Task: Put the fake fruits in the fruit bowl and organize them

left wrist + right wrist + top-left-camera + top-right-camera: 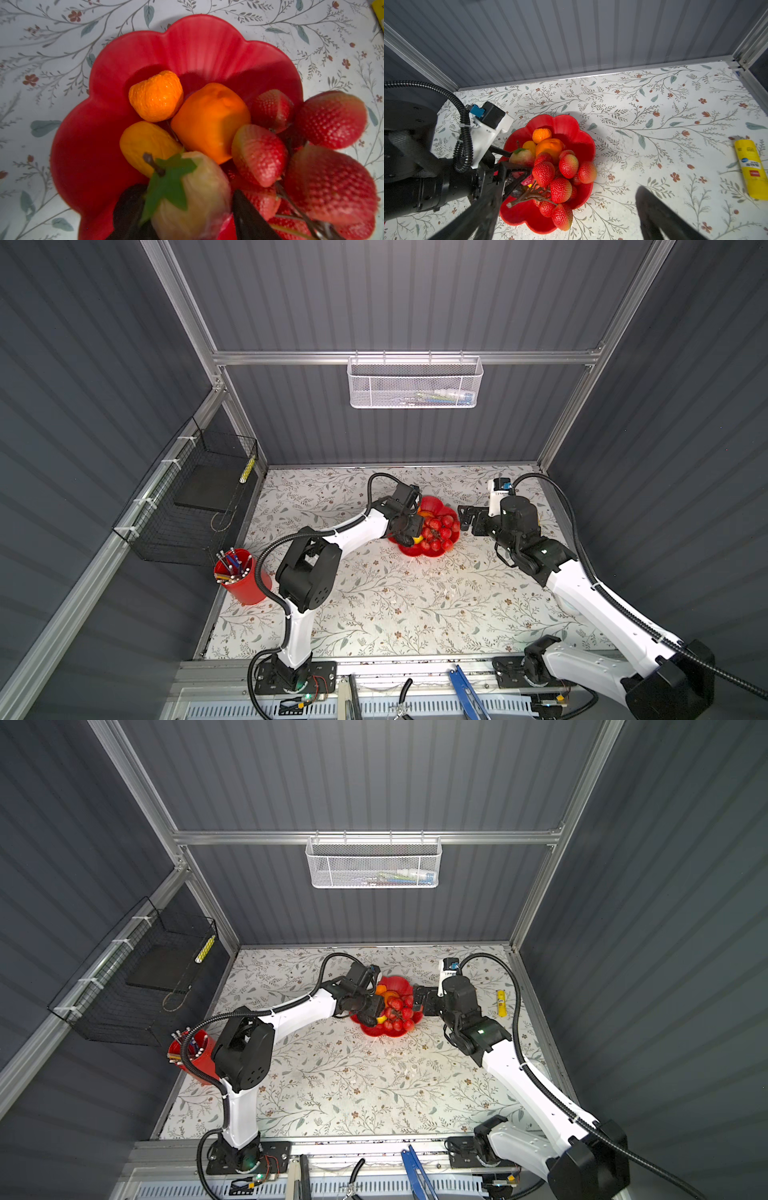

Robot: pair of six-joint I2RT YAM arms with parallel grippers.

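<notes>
The fruit bowl [197, 45] already holds nearly everything. The small orange [155, 95], the larger orange fruit [209, 120] and the yellow oblong fruit [145, 143] sit together near its middle. The strawberry bunch [560, 178] fills the side toward my right arm, with a few berries hanging over the rim. I see no fruit on the table [654, 104] outside the bowl, so I judge the placing almost done. What remains is letting go, backing out and perhaps nudging the bunch inward.

The pale fruit with the green leaf [199, 187] rests inside the bowl against the yellow one, right between the jaws of my left gripper [185, 193]. They stand partly apart and look loose around it, not clamped. My right gripper [464, 519] waits high above the table, spread wide and empty. The yellow tube [751, 168] lies well apart from the bowl and is no fruit.
</notes>
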